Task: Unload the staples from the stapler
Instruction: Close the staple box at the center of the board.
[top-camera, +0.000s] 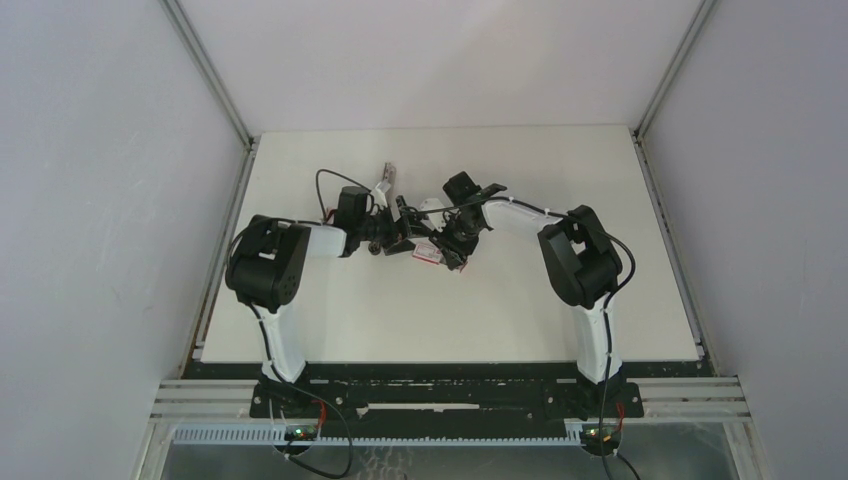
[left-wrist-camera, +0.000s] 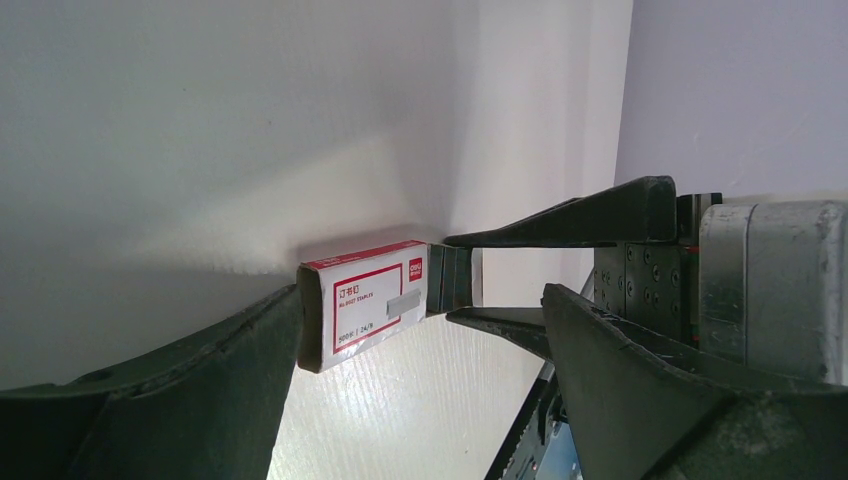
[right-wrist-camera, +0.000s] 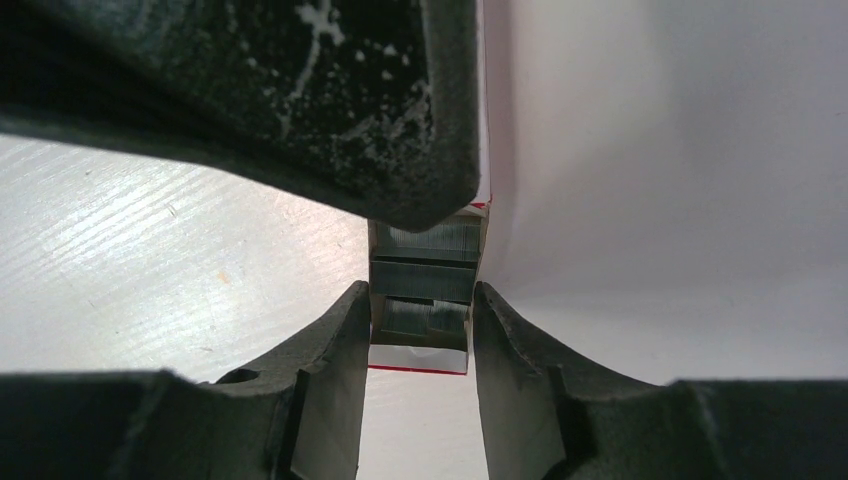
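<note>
Both sets of fingers meet at the staple box (left-wrist-camera: 365, 300), a small red-and-white carton resting on the tabletop (top-camera: 500, 310). The right fingers (right-wrist-camera: 330, 400) are closed partway, pressing on two opposite sides of the box. Its open end faces the right wrist camera and shows grey strips of staples (right-wrist-camera: 430, 240) stacked inside. The left fingers (left-wrist-camera: 200, 390) are spread about as wide as they go and hold nothing. One of them lies right at the box's other end (whether it touches the card, I cannot tell).

The stapler is in neither grip. From above, a slim greyish piece (top-camera: 385, 178) lies on the tabletop beyond the box, on the left arm's side. It is too small to say whether it is the stapler or some other tool. The dark cluster beside the box cannot be told apart from the arms.

My reading is that the step in hand concerns the box, not the stapler: presenting it or passing it across, perhaps as the place for unloaded strips. Whether the stapler is already empty cannot be judged.

The next move calls for the left fingers to close squarely on the free end without crushing the thin card. The open end should stay level so no strips slide out.
</note>
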